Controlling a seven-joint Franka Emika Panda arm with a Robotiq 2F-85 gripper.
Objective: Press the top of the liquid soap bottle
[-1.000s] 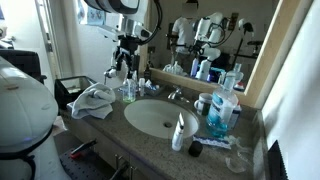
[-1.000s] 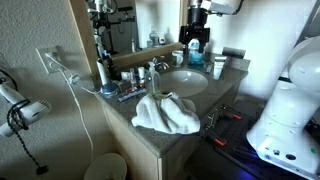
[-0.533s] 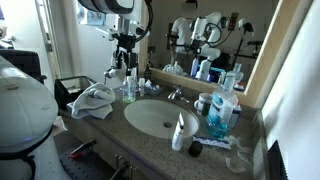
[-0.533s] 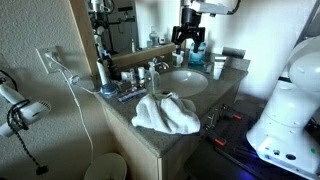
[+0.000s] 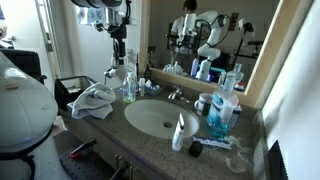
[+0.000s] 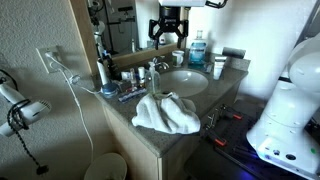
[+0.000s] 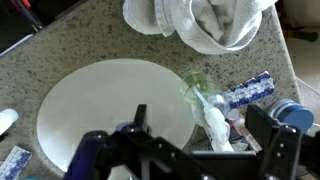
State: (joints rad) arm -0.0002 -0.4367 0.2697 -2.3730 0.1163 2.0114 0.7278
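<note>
Now arm [image 5: 112, 15] high up, pointing down over sink [image 7: 100, 110]. Jaws wide open, holding nothing. Soap bottle [image 7: 196, 88] stands on tabletop [image 7: 60, 50] beside sink, well below jaws.

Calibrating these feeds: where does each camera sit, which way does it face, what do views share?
Exterior view: out in the room, angled toward the wall mirror; gripper at upper left.
Exterior view: to the side, behind the crumpled white towel; gripper at upper centre.
Wrist view: straight down on the white oval sink basin and slim clear pump soap bottle; open gripper at bottom.
Shared: towel and basin in all three.
</note>
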